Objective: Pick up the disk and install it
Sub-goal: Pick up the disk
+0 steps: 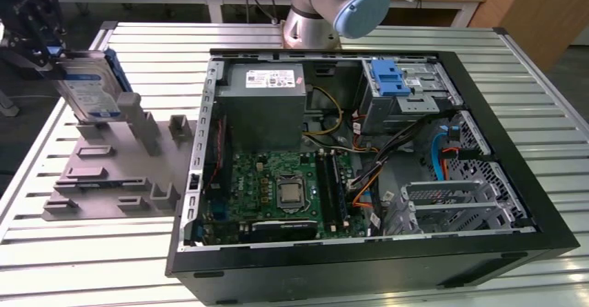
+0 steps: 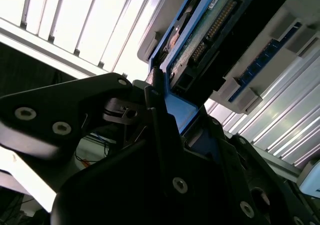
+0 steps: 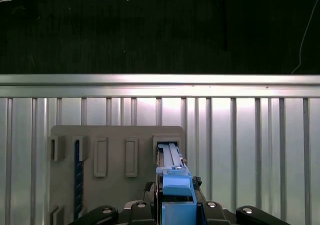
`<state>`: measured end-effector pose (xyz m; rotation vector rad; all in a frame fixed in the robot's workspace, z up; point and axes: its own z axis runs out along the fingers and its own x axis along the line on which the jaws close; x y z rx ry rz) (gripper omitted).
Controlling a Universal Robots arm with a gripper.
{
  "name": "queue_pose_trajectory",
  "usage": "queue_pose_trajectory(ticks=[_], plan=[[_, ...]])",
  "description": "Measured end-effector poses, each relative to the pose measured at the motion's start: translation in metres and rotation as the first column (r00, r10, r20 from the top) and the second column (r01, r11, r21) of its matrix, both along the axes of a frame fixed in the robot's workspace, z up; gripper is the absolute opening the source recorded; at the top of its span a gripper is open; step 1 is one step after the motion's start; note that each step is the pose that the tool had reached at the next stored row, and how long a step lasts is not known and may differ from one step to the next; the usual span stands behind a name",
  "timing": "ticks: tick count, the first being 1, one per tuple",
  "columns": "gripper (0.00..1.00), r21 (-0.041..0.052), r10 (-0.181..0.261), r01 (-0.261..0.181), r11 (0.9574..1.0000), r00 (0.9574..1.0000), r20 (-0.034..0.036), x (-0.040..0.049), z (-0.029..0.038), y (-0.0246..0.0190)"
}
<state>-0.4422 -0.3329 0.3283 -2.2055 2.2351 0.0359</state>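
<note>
The tool (image 1: 46, 48) is clamped on the top end of the disk (image 1: 92, 90), which stands tilted over the far corner of the grey rack (image 1: 101, 176), its lower edge at a slot there; whether it has cleared the slot I cannot tell. I judge this the pick-up step, install not yet done. The open computer case (image 1: 368, 265) sits beside the rack on the desk (image 1: 92, 265), so the disk likely needs lifting clear of the rack's posts.

Silver disk (image 1: 90, 90), blue-framed, upright on edge
</note>
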Motion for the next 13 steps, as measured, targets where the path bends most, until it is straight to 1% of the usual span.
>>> queue_pose_trajectory(ticks=[13], plan=[[0.36,0.0002,0.0,0.0,1.0,1.0,0.0005,0.0,0.0156,0.0]])
